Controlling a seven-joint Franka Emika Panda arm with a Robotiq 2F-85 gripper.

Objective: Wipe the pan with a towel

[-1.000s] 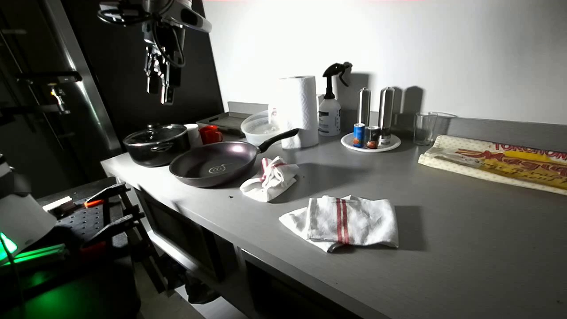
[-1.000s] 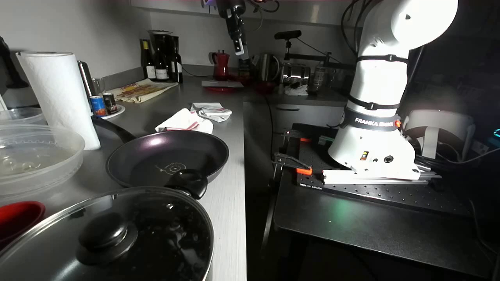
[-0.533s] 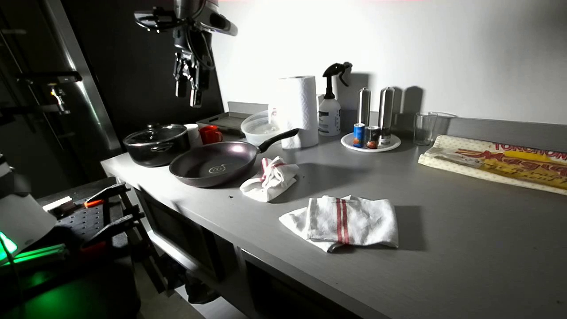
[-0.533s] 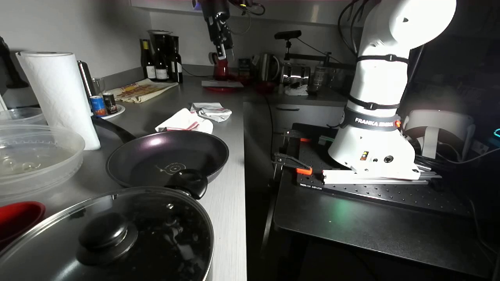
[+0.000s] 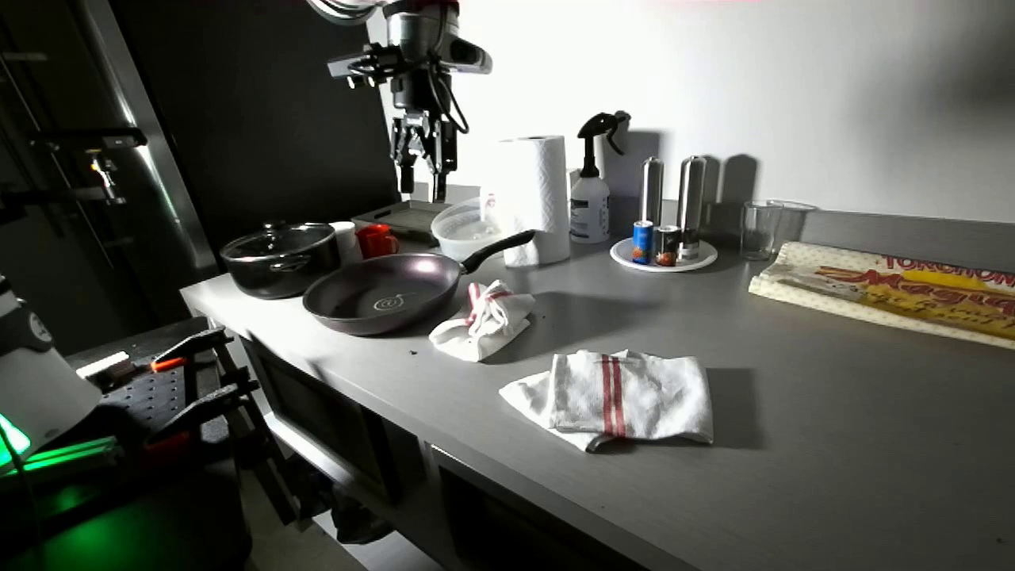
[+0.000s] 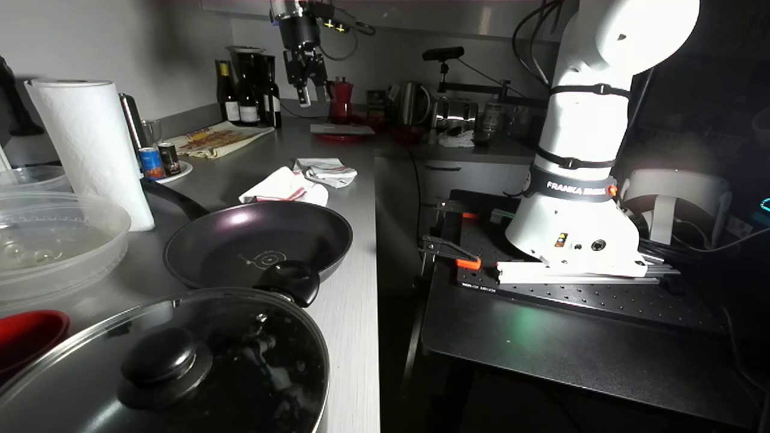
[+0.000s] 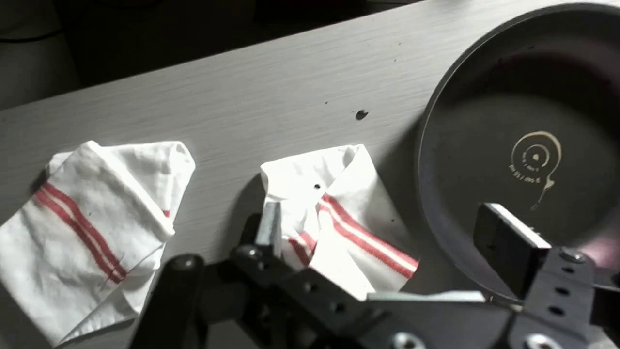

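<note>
Hanging above the grey counter, the robot's gripper points downward, its jaws spread wide apart. In the wrist view, a bunched white towel with red stripes lies on the countertop below, framed between the two fingers. Just beside it, across a narrow strip of counter, sits the dark frying pan, its handle slanting up toward a roll of paper towels in an exterior view. A folded towel, also striped in red, rests on the bunched one's other side, away from the pan. On the pan's opposite side stands a black pot under a glass lid, near a red mug and a translucent plastic bowl. Along the wall are a spray bottle, a white plate carrying a blue can and a dark can, a drinking glass and a printed cloth. Two tall metal cylinders rise at the plate; whether both stand on it is hard to tell. Across a gap from the counter, in an exterior view, the white robot base sits on a perforated black board, while dark bottles stand beyond the printed cloth.
</note>
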